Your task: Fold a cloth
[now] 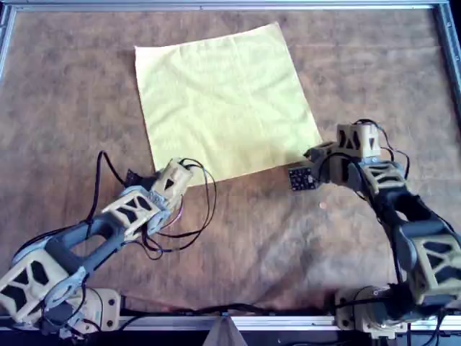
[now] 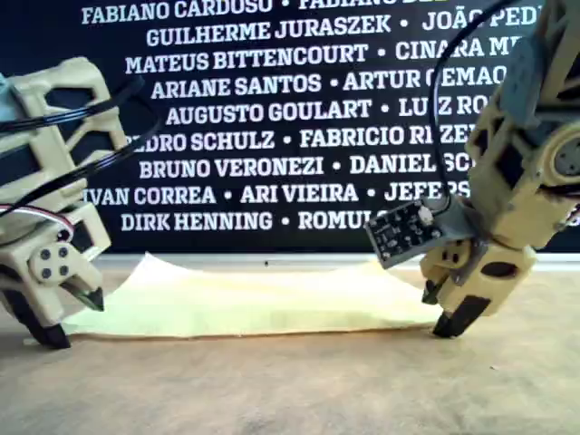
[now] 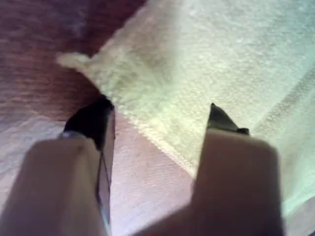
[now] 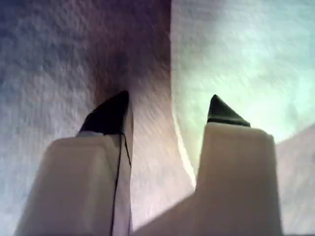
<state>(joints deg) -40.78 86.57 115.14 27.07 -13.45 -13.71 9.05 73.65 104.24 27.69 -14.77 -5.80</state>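
The pale yellow cloth lies flat and unfolded on the brown mat, turned a little. In the exterior view the cloth is a low flat sheet. My first gripper is open at the cloth's near corner on the overhead view's left. In the first wrist view one finger is over the mat and the other over the cloth. My second gripper is open at the corner on the overhead view's right. In the second wrist view it straddles the cloth's edge.
The brown mat covers the table inside a metal frame. Loose cables hang from the first arm. A small camera board sticks out beside my second gripper. A black banner with names stands behind the table.
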